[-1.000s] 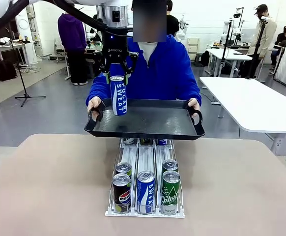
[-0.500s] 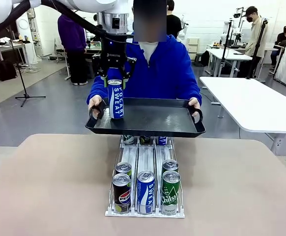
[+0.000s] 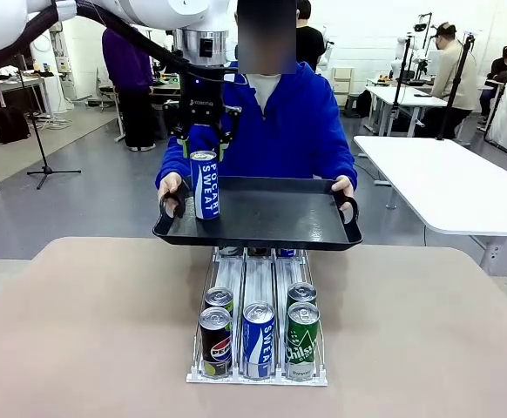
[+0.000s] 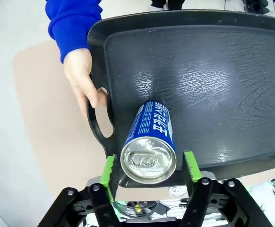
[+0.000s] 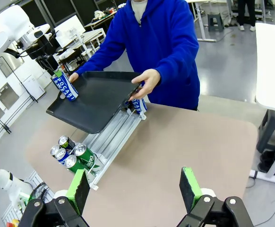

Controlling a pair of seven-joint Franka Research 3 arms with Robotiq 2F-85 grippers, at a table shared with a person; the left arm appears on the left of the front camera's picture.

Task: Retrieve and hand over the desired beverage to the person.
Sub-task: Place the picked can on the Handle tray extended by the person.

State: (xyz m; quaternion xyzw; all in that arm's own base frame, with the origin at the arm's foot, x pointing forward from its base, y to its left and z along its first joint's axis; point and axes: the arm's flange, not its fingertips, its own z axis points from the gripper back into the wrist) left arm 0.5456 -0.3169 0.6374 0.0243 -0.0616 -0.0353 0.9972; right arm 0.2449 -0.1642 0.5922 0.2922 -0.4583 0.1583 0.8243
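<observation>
L gripper (image 3: 207, 142) sits just above the Pocari Sweat can (image 3: 205, 185). Can stands upright on the tray (image 3: 271, 213), at the tray's handle end on robot's left. A sec ago the can was clamped in the jaws, low over that same tray end. Since then it's been set on the tray surface and the jaws have let go. Wrist view shows green pads (image 4: 110, 171) either side of can top w/ a thin gap each side, so pincer is apart, not gripping.

Person (image 3: 293, 122) in blue hoodie holds tray by both handles, one hand (image 3: 168, 185) right beside the can. Tray is level, above far end of the can rack (image 3: 258, 335). R gripper (image 5: 135, 187) is well back from tray, jaws wide apart, nothing in them.

Judgement: handover basically done, can's weight is on the tray and person has it. What's left is prob. lifting L arm straight up clear of can top. Can is tall & narrow, so tip risk if a pad catches the rim.
</observation>
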